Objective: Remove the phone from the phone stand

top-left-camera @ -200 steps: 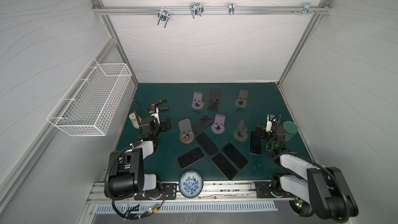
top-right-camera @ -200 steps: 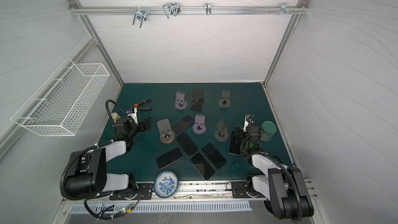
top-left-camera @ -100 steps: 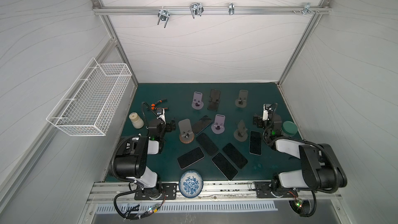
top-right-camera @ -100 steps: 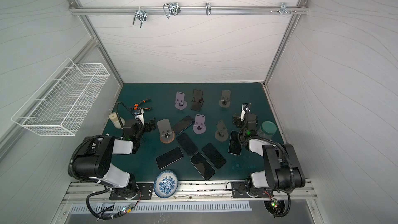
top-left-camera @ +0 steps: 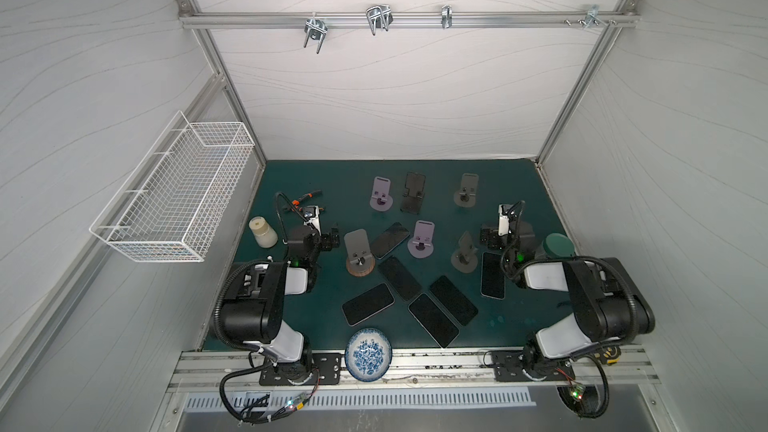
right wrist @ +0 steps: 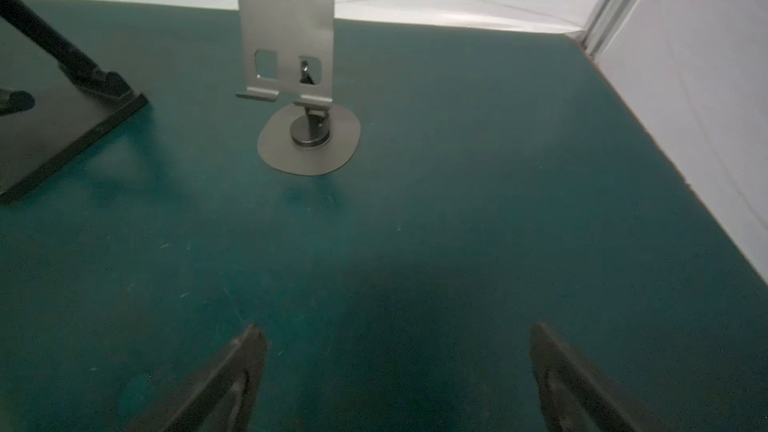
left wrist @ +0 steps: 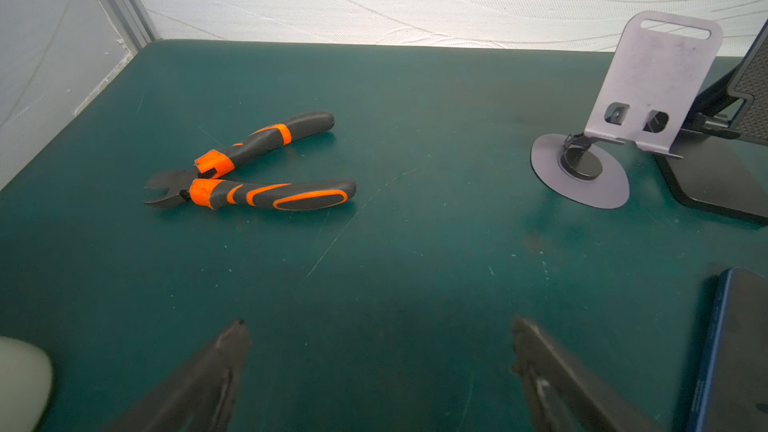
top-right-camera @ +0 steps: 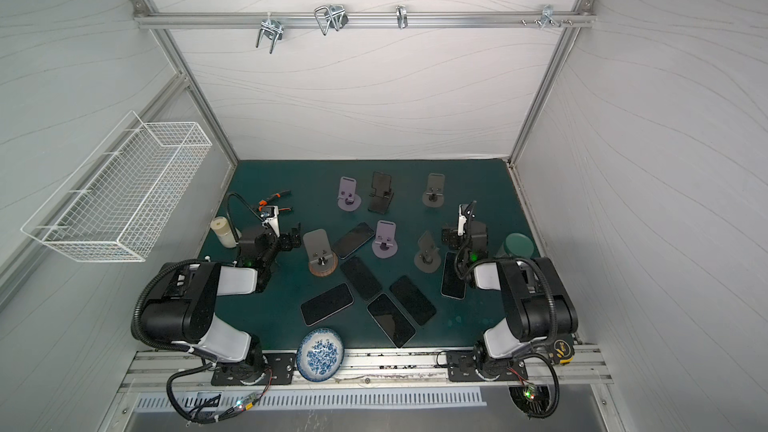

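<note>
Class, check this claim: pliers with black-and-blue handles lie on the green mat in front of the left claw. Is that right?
Not quite. The pliers have black-and-orange handles, not black-and-blue, as the left wrist view shows. The rest holds: they lie on the green mat in front of the left claw.

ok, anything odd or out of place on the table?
Blue-and-white patterned plate straddles the front edge of the green mat, partly on the aluminium rail. Orange-and-black cutting pliers lie open at the mat's far left, unrelated to the task.
</note>
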